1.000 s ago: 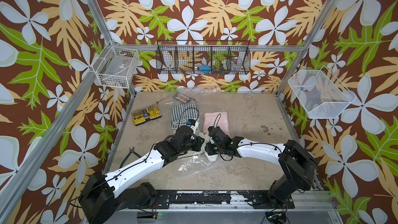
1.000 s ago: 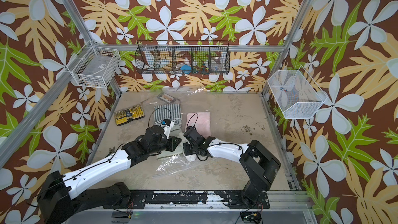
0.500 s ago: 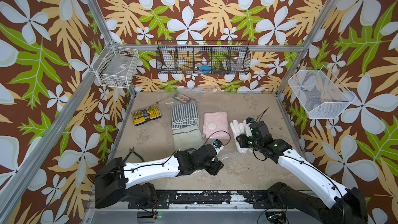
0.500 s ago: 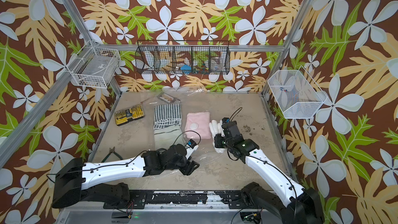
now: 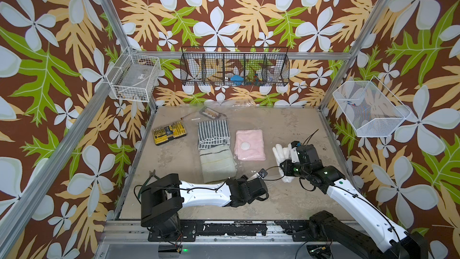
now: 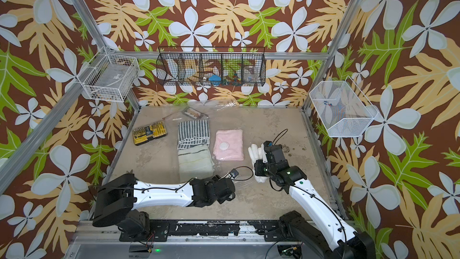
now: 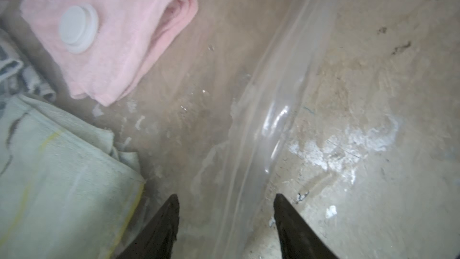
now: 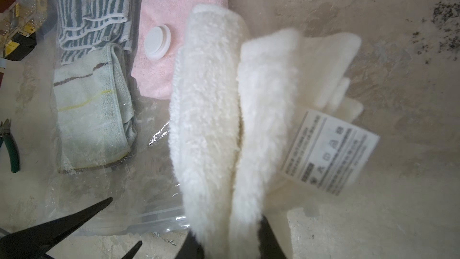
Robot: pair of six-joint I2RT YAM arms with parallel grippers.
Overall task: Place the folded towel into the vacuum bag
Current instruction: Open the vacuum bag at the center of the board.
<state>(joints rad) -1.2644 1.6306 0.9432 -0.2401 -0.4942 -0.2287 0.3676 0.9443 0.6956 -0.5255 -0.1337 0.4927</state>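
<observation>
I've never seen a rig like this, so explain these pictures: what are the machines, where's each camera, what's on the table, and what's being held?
These are two robot arms, a left arm and a right arm, each ending in a two-fingered gripper. Two pictures look down from one camera head above; the other two come from a camera on each wrist. On the table lies a clear bag with a white valve; inside it lie a striped towel, a green towel and a pink towel. Beside it sit a yellow bit set and pliers. The right gripper is shut on a white towel. The left gripper is open, empty, above the bag's zip edge.
</observation>
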